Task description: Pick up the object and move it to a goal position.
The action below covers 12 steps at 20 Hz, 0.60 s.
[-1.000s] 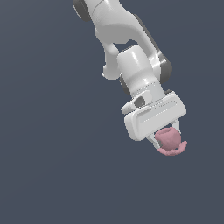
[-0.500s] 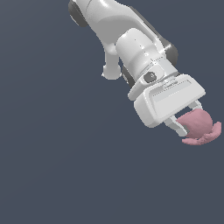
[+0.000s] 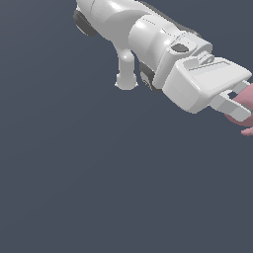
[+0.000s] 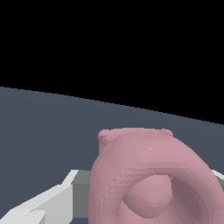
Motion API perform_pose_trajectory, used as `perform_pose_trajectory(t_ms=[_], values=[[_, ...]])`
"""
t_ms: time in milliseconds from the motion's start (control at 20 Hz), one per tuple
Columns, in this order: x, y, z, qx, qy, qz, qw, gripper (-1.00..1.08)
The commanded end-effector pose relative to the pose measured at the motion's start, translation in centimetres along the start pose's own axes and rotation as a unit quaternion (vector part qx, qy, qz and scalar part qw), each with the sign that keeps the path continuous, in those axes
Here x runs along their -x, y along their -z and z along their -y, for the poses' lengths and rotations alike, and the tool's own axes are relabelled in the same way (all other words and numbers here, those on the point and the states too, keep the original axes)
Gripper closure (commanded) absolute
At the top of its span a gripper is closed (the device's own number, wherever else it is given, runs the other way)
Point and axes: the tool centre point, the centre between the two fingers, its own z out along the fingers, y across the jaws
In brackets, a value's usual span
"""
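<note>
The object (image 4: 148, 183) is being held clamped between the fingers (image 3: 231, 107) of the hand (image 3: 236, 101). In the wrist view the pink lumpy form is filling the near field, with a white finger showing beside it. The grip is judged to be kept tight so the piece is not lost in transit to the goal; no goal marker is visible.

In the exterior view the object is being carried clear of the grey counter (image 3: 99, 197), at that view's right edge, and is partly cut off by the frame. No contact with the counter can be seen.

The arm (image 3: 143, 34) is being held stretched out, the hand angled down and toward the exterior view's right. The counter's far edge is visible in the wrist view.
</note>
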Motion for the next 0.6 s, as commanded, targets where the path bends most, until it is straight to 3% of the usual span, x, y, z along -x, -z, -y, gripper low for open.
perform_pose_trajectory(t_ms=[0,250,550], values=[[-1.4,0.4,0.2,-0.004,0.007,-0.02,0.9998,1.08],[-3.2,1.0,0.6,-0.01,0.016,-0.045,0.9988,1.08],[-3.8,1.2,1.0,-0.013,0.019,-0.054,0.9983,1.08]])
